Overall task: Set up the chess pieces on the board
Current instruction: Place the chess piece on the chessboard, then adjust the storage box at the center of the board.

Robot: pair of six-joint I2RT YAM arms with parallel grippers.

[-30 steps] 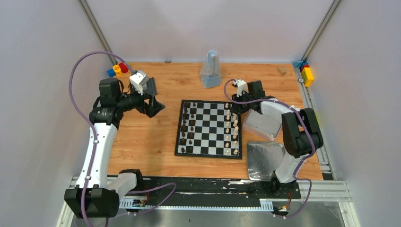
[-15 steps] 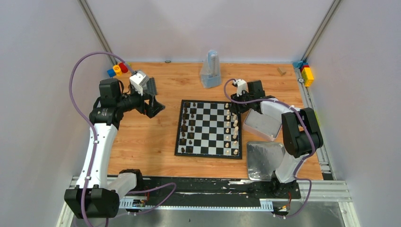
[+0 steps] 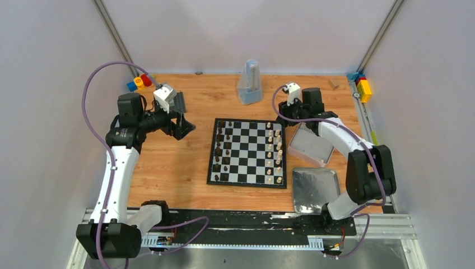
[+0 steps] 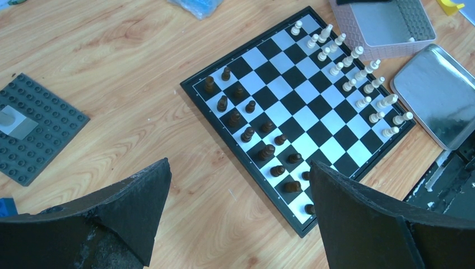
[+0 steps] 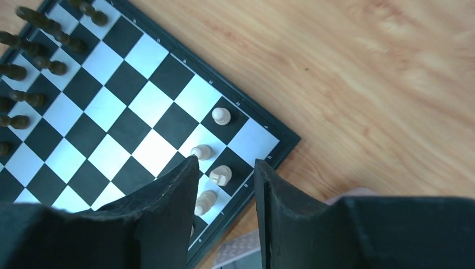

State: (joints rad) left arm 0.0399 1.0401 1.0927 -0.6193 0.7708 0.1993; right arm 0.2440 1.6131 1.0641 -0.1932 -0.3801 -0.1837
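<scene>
The chessboard [image 3: 247, 152] lies in the middle of the wooden table. Dark pieces [image 3: 223, 150] stand in two columns along its left side, cream pieces [image 3: 274, 151] along its right side. My left gripper [image 3: 182, 128] hangs open and empty over bare wood left of the board; in the left wrist view [image 4: 238, 166] the jaws stand wide apart. My right gripper [image 3: 282, 113] hovers above the board's far right corner. In the right wrist view [image 5: 224, 163] it is open with nothing between the jaws, and cream pieces [image 5: 222, 175] stand on the board [image 5: 140, 106] below.
A pink plastic basket and a metal tray [image 3: 311, 144] [image 3: 315, 188] lie right of the board. A clear bag [image 3: 249, 84] stands at the back. Toy blocks [image 3: 140, 82] [image 3: 363, 87] sit in the back corners. A dark grey studded baseplate [image 4: 33, 129] lies left of the board.
My right gripper has risen above the board's far right corner, up from the cream pieces, and its elbow has swung right. The left arm has not moved.
</scene>
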